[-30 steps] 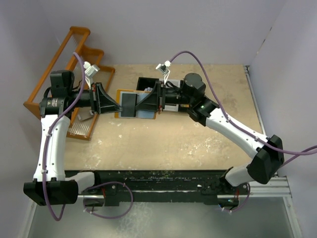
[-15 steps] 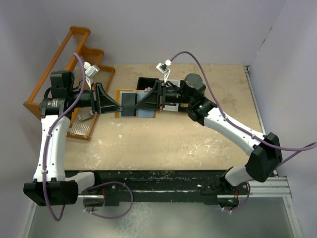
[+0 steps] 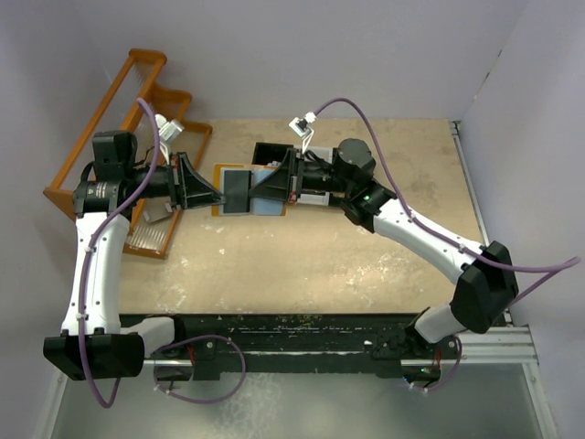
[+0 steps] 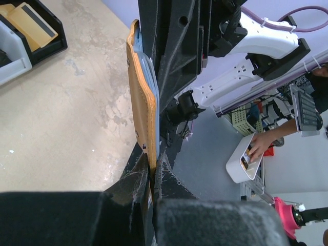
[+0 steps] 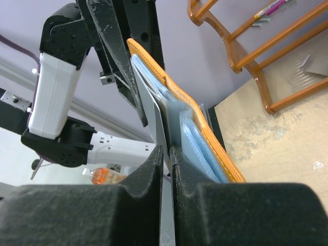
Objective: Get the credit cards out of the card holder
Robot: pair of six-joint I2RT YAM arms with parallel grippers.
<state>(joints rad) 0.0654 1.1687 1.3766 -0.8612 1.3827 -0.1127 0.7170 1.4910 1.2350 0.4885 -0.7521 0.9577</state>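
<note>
The tan-orange card holder (image 3: 270,207) hangs open above the table between my two grippers, its pale blue panels facing up. My left gripper (image 3: 219,198) is shut on its left edge, which shows as an orange rim (image 4: 139,97) running up from the fingertips (image 4: 152,166). A dark credit card (image 3: 238,190) lies over the holder's left half. My right gripper (image 3: 252,194) has closed on that thin card (image 5: 158,120) right beside the blue pockets and orange rim (image 5: 215,148). Another tan card with a black stripe (image 4: 31,23) lies in the black tray.
The black tray (image 3: 268,151) sits just behind the holder, partly under my right arm. An orange wire rack (image 3: 128,101) stands at the back left, behind my left arm. Walls close in the table at the back and on the right.
My right gripper's jaws have narrowed onto the dark card, and the right arm has shifted slightly left. The left arm and the holder have stayed put.
</note>
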